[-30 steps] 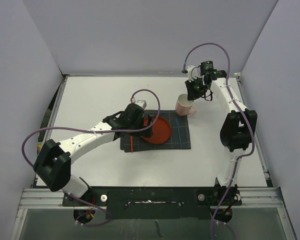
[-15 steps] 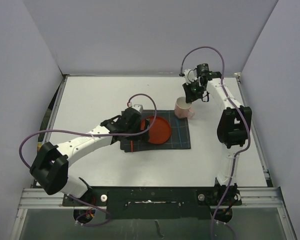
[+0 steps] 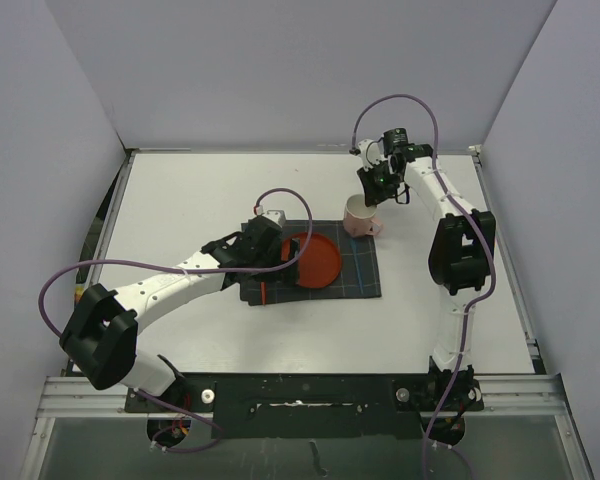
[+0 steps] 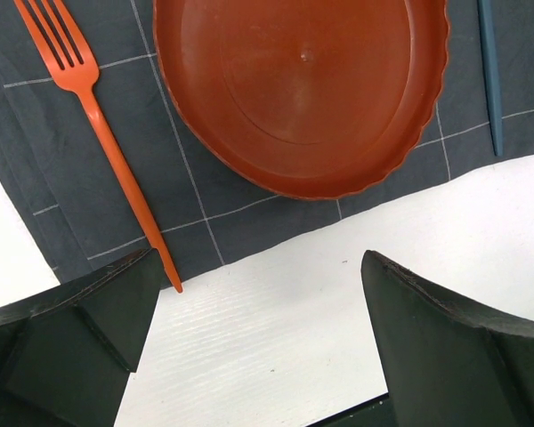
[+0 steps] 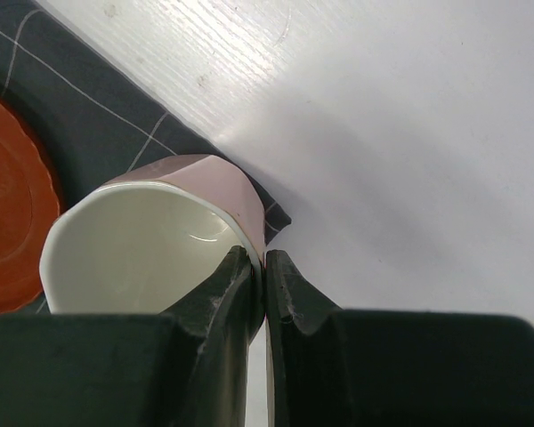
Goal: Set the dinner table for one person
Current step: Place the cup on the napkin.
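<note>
"Two grippers over the dinner table (image 3: 180,200) — how much room does each have?"

"Plenty for the left gripper (image 4: 260,267). Its jaws stand wide apart with nothing between them. Bare white tabletop lies straight beneath them and back towards its wrist. The near edge of the dark mat (image 4: 62,178) runs across just ahead of the fingertips."

"And past that edge?"

"The red plate (image 4: 303,89) sits on the mat straight ahead, its scalloped rim close to the mat's edge. An orange fork (image 4: 116,169) lies beside the plate, its handle end reaching back almost to one finger. A blue utensil (image 4: 489,80) lies on the plate's other side, only partly in view."

"The right gripper (image 5: 256,267)?"

"Clamped on the side of the pink cup (image 5: 133,258) — one finger inside the rim, the other outside. The cup is over a corner of the mat, just beside the plate. Whether its base touches down, I cannot tell."

"Any space around it?"

"Off the mat's corner, on the side of this gripper away from the plate, the table is open white surface. From above, the far rail (image 3: 230,151) and the grey wall (image 3: 280,70) behind it lie beyond this gripper, near but apart from it."
</note>
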Robot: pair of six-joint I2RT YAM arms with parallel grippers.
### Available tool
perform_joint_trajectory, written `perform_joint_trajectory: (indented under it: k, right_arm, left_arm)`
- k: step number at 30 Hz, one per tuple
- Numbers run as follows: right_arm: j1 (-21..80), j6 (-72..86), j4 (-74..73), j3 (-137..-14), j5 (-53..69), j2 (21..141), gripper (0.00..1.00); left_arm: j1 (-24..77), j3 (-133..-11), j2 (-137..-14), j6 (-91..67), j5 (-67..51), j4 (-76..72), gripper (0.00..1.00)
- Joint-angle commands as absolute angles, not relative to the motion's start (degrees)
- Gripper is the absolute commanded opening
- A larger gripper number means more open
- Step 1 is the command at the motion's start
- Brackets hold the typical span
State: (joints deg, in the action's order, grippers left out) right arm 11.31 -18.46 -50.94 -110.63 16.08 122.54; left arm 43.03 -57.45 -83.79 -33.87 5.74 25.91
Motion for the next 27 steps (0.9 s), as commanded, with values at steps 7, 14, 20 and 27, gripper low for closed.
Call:
perform_joint_trajectory:
  k: [7,14,20,27]
  right_arm:
    - [12.28,-17.09,-47.34,-107.68,17.53,118.07,0.0]
    - [13.21,-16.72,-47.41,-105.99,16.33,117.25,0.08]
    - [13.41,-16.36,-46.95,-104.55,16.15,116.1,0.0]
    - [13.66,-16.19,-44.33,-99.69,14.42,112.47,0.0]
  left_arm:
    - [42.46,-56.98,-80.57,-34.35,5.37,23.59,0.96]
    - [42.45,-56.69,-80.01,-34.98,5.16,23.49,0.96]
    - [42.46,-57.29,-79.8,-34.78,5.45,23.82,0.96]
    - [42.36,-57.93,-80.61,-33.75,5.1,23.77,0.96]
